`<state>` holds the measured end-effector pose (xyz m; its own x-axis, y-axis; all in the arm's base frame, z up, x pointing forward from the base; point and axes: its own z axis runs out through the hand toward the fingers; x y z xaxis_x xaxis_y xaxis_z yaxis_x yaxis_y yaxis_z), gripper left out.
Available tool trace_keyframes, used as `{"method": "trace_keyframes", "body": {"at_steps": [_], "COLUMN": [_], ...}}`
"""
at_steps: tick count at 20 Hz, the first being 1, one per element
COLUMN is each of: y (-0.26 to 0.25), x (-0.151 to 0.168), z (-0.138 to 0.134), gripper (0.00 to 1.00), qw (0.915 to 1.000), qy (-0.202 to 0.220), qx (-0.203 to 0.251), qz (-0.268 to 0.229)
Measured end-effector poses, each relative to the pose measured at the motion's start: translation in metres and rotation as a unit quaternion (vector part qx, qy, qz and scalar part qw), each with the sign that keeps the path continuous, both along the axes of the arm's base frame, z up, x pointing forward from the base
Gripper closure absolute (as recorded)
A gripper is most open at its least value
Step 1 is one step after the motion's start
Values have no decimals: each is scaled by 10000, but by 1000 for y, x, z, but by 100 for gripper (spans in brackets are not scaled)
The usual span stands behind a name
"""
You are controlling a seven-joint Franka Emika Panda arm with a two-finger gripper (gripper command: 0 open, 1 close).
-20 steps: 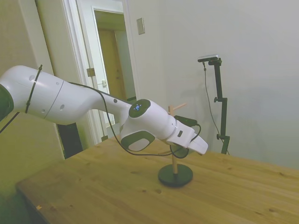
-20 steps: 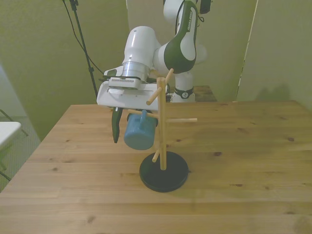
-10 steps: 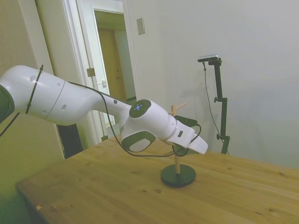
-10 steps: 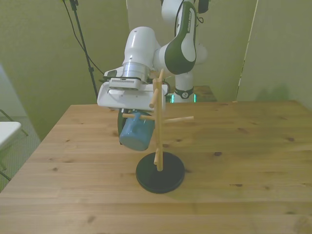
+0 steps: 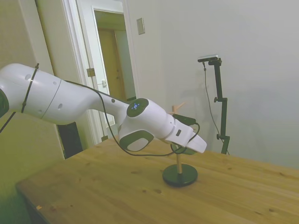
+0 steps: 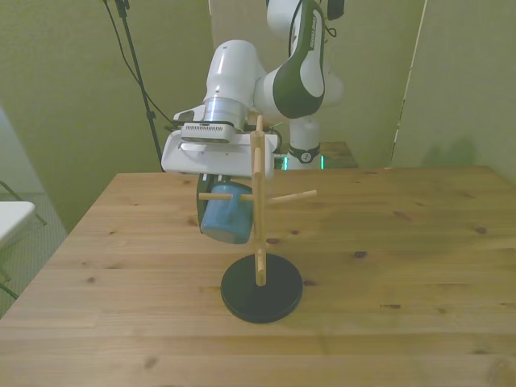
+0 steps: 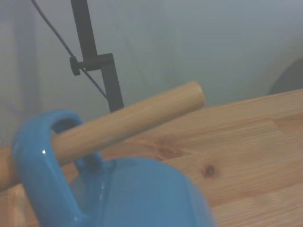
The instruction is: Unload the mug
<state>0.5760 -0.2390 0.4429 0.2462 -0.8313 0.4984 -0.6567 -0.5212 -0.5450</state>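
The blue mug [image 6: 226, 217] hangs by its loop handle [image 7: 35, 161] on a wooden peg [image 7: 128, 120] of a mug tree [image 6: 260, 211] with a round black base [image 6: 262, 288]. The peg still runs through the handle. My gripper [image 6: 216, 216] reaches in under the white hand from the front view's left and is shut on the mug's body; one dark finger [image 6: 200, 208] shows pressed against its side. In the side view the hand [image 5: 184, 135] covers the mug, and only the tree's post and base [image 5: 180, 174] show below it.
The mug tree stands mid-table on the wooden table [image 6: 403, 266]. A bare peg [image 6: 294, 196] sticks out to the front view's right, and another angles up near the post's top. A white object [image 6: 14, 219] sits off the table at the front view's left edge.
The finger that stood apart from the mug now presses on it. The mug tree's base has slid a little toward the front view's left, and its post has turned, swinging the pegs round.
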Motion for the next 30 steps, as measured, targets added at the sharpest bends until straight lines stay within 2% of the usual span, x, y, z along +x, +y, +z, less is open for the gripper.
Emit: {"method": "trace_keyframes", "body": {"at_steps": [11, 25, 30], "y": [-22, -57, -61], "x": [-15, -33, -39], "z": [14, 8, -1], "gripper": [100, 100, 100], "qw": [9990, 9935, 9928], "qy": [-163, -330, -314], "qx": [343, 974, 1068], "qz": [-251, -491, -433]}}
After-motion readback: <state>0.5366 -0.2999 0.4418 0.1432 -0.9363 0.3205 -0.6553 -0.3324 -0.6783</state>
